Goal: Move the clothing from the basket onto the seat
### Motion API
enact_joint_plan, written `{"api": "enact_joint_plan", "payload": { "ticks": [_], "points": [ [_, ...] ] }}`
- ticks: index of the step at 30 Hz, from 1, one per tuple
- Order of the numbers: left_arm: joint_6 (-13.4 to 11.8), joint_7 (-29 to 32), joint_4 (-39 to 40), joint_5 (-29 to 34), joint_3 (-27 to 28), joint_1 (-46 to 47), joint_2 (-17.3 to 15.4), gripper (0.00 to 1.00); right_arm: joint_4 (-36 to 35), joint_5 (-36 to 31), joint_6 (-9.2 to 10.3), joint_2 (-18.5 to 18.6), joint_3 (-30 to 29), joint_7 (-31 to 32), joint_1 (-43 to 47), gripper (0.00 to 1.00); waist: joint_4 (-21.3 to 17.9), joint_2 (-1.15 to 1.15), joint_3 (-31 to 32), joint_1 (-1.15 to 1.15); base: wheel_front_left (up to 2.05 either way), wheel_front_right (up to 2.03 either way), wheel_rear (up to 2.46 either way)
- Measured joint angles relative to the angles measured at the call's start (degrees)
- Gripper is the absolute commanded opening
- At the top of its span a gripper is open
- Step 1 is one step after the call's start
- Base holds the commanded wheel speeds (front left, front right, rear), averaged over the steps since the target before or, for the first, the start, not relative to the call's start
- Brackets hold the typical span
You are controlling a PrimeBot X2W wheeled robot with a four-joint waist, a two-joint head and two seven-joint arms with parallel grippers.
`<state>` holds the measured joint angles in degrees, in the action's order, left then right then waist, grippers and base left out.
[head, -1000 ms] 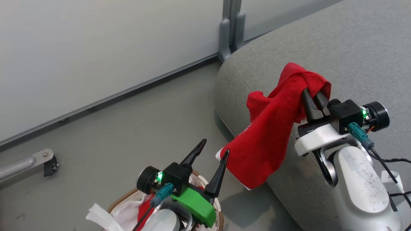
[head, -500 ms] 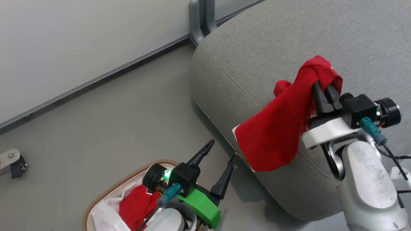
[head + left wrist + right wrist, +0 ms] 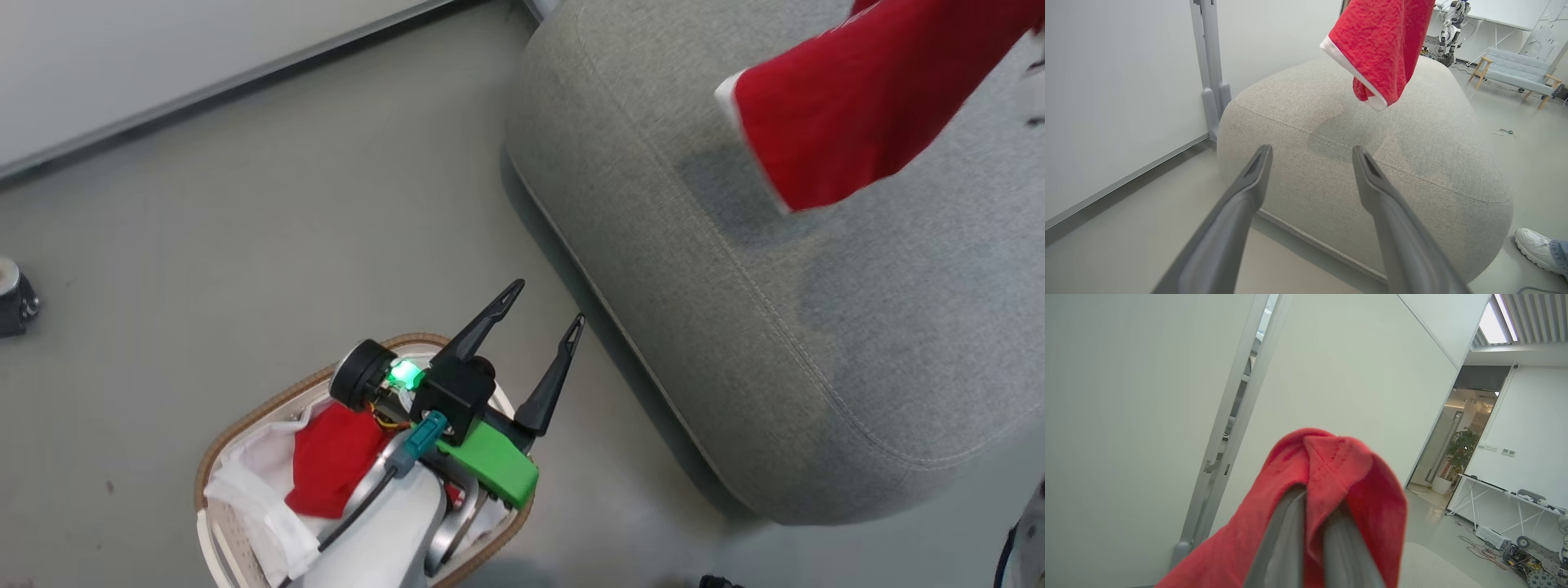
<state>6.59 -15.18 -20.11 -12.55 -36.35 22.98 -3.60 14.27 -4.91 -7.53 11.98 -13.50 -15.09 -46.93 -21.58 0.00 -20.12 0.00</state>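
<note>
Nearest, at the lower left, the basket is standing on the grey floor. It is holding a white liner sheet and a crumpled red garment that is waiting its turn, so the task looks only partly done. The left gripper is hovering just above the basket's far right side with its two dark fingers spread wide and nothing between them. In the left wrist view they are pointing toward the seat.

Farther off and to the right, the big grey cushion is lying bare on its near end. A white-trimmed red garment is hanging over it, its lower corner clear of the upholstery and throwing a soft shadow on the fabric beneath. It is dangling above the cushion, not resting on it. The right gripper is pinching it, fingers pressed together with red cloth bunched over and between their tips, as the right wrist view shows. At the seat's far right a person's shoe is resting on the floor, well apart from the work.

The step in hand appears to be the carry-and-place. The next move likely calls for lowering the right arm toward the flat middle of the cushion — away from the rounded left edge, where loose cloth could slide off — and only then parting the fingers. After that the left gripper seems well placed to go down for the piece in the basket.
</note>
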Motion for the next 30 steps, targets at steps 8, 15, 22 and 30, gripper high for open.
{"api": "enact_joint_plan", "payload": {
  "ticks": [8,15,22,30],
  "points": [
    [0.03,0.0,1.76,3.76,0.7,4.3,-1.24,1.0,4.1,-0.43,0.01,6.6,-6.2,0.0,-12.1,0.0,3.15,0.0,-8.59,0.0,0.0,0.0,0.0],
    [-0.1,0.0,2.35,5.45,1.09,6.6,-1.44,1.0,9.35,-2.35,0.0,6.46,-10.02,0.0,-14.89,0.0,6.01,0.0,-15.8,0.01,0.0,0.0,0.0],
    [-0.55,0.0,2.32,5.73,1.9,7.33,-1.72,1.0,14.15,-4.15,0.0,2.9,-11.37,0.0,-12.22,0.0,8.42,0.0,-20.96,0.01,0.0,0.0,0.0],
    [-0.64,0.0,2.29,5.55,3.12,7.57,-1.71,1.0,16.8,-4.81,0.0,-1.42,-12.79,0.0,-8.02,0.0,9.68,0.0,-23.99,0.0,0.0,0.0,0.0]
  ]
}}
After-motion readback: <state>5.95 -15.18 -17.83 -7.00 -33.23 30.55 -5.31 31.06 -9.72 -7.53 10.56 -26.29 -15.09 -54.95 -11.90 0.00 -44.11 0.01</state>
